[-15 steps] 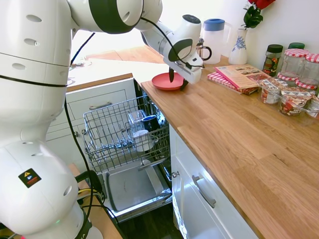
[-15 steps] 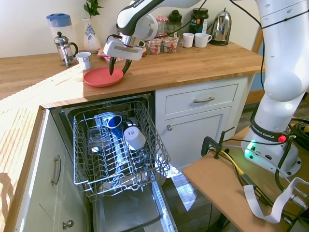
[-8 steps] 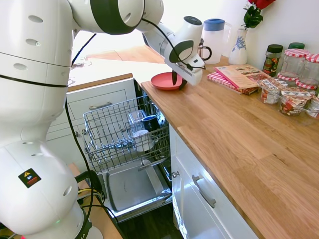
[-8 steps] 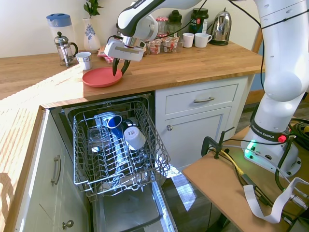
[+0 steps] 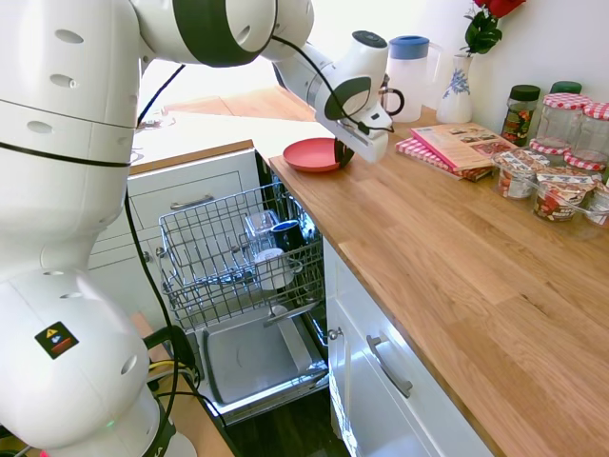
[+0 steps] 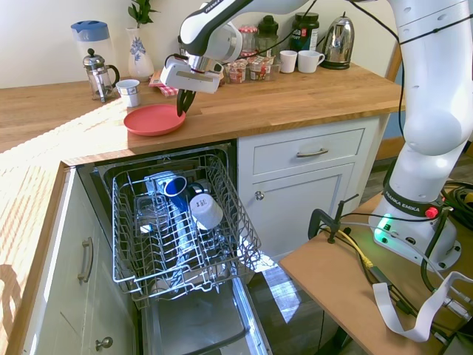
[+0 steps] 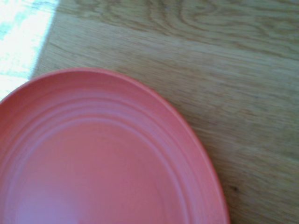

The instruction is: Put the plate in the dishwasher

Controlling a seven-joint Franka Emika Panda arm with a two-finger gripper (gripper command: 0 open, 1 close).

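In the first exterior view I am clamping my pincer (image 5: 340, 152) on the plate (image 5: 313, 154) at the counter's (image 5: 447, 248) corner; in the second exterior view I am judging a lift toward the dishwasher (image 6: 177, 222) rack next; the wrist view is showing the rim.

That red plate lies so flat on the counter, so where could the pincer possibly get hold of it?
Probably at the rim. The plate lies flat on the wooden counter, so only its shallow raised edge offers anything to pinch. The pincer comes from above at the edge nearest the arm, with one finger inside the rim and one outside. It appears shut on that edge.
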